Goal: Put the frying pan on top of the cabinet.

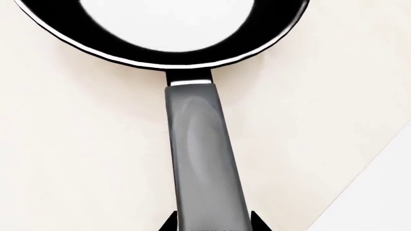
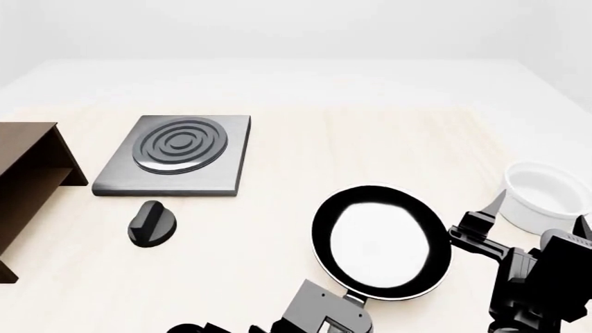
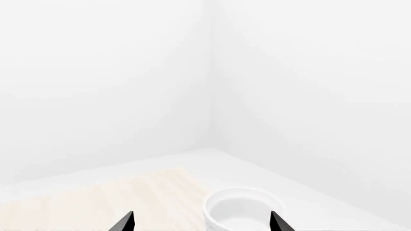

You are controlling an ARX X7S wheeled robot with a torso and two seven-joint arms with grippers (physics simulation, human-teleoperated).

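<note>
The frying pan [image 2: 381,243] is round and black with a pale glossy inside, and sits low at the table's near middle. Its dark grey handle [image 1: 202,154] runs back between my left gripper's two fingertips. My left gripper [image 1: 214,222] is shut on the handle's end and shows at the bottom edge of the head view [image 2: 328,309]. I cannot tell whether the pan rests on the table or is lifted. The dark brown cabinet [image 2: 28,166] stands at the far left edge, partly cut off. My right gripper [image 3: 200,224] is open and empty, just right of the pan [image 2: 481,225].
A square grey hotplate [image 2: 176,152] with concentric rings lies right of the cabinet. A black knob [image 2: 152,223] lies in front of it. A white round bowl [image 2: 545,194] stands at the right, just beyond my right gripper, and also shows in the right wrist view [image 3: 244,209].
</note>
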